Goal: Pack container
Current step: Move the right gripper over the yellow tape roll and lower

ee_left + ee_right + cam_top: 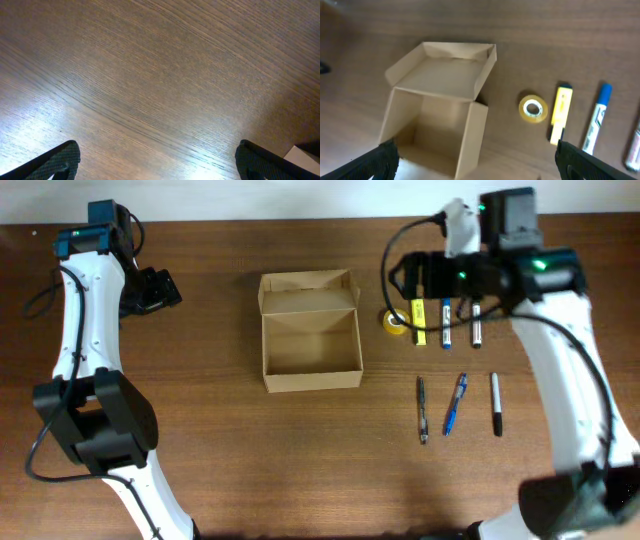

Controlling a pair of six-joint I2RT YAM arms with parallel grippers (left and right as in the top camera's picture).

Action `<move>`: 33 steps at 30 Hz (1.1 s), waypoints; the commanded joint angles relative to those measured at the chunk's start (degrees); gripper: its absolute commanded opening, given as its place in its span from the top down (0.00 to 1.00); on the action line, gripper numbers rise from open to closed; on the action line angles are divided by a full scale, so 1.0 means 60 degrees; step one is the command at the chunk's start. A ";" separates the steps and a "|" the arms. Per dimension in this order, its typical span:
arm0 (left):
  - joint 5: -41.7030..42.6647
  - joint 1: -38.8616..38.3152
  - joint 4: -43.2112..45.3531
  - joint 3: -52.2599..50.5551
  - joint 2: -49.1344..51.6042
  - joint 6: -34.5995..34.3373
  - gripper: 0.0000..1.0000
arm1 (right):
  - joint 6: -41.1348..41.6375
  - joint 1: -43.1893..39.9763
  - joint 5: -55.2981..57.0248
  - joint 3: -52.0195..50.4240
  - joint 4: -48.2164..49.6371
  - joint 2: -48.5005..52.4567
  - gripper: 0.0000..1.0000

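The container (310,340), a tan cardboard box, stands open and empty at the table's middle with its lid flap folded back; it also shows in the right wrist view (437,125). A yellow tape roll (395,322), a yellow marker (419,322), a blue marker (446,323) and a silver marker (477,325) lie to its right, below my right gripper (415,275). That gripper (477,167) is open and empty, to the right of the box. My left gripper (160,288) is open and empty over bare wood (160,167) at the far left.
A black pen (422,410), a blue pen (455,402) and a black-capped marker (496,403) lie in a nearer row to the right. In the right wrist view the tape roll (533,108), yellow marker (560,112) and blue marker (596,118) lie beside the box.
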 commanded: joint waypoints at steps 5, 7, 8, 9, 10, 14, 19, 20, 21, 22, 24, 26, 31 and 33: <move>0.0098 -0.0018 0.0022 -0.0044 -0.0018 0.0109 0.00 | -0.0135 0.0047 0.2364 0.0237 0.0423 0.1763 0.01; 0.0098 -0.0018 0.0022 -0.0044 -0.0018 0.0109 0.00 | -0.0142 0.0047 0.2696 0.0237 0.0557 0.2113 0.01; 0.0102 -0.0018 0.0022 -0.0044 -0.0018 0.0109 0.00 | -0.0142 0.0047 0.2776 0.0233 0.0637 0.2280 0.01; 0.0098 -0.0018 0.0022 -0.0044 -0.0018 0.0109 0.00 | -0.0138 0.0047 0.2830 0.0233 0.0721 0.2473 0.01; 0.0098 -0.0018 0.0022 -0.0044 -0.0018 0.0109 0.00 | -0.0138 0.0047 0.2834 0.0233 0.0761 0.2641 0.01; 0.0102 -0.0018 0.0022 -0.0044 -0.0018 0.0109 0.00 | -0.0138 0.0047 0.2754 0.0233 0.0816 0.3344 0.04; 0.0098 -0.0018 0.0022 -0.0044 -0.0018 0.0109 0.00 | -0.0135 0.0047 0.2441 0.0233 0.0933 0.3832 0.23; 0.0098 -0.0018 0.0022 -0.0044 -0.0018 0.0109 0.00 | -0.0135 0.0047 0.2328 0.0229 0.0962 0.3840 0.30; 0.0102 -0.0018 0.0022 -0.0044 -0.0018 0.0109 0.00 | -0.0135 0.0047 0.2288 0.0229 0.0998 0.3876 0.36; 0.0098 -0.0018 0.0022 -0.0044 -0.0018 0.0109 0.00 | -0.0135 0.0055 0.2291 0.0226 0.1038 0.3894 0.41; 0.0098 -0.0018 0.0022 -0.0044 -0.0018 0.0109 0.00 | -0.0135 0.0058 0.2295 0.0226 0.1147 0.3894 0.41; 0.0098 -0.0018 0.0022 -0.0044 -0.0018 0.0109 0.00 | -0.0131 0.0055 0.2310 0.0226 0.1231 0.3898 0.42; 0.0098 -0.0018 0.0022 -0.0044 -0.0018 0.0109 0.00 | -0.0058 0.0117 0.2324 0.0211 0.1206 0.3967 0.55; 0.0102 -0.0018 0.0022 -0.0044 -0.0018 0.0109 0.00 | -0.0058 0.0222 0.2328 0.0193 0.1173 0.4018 0.57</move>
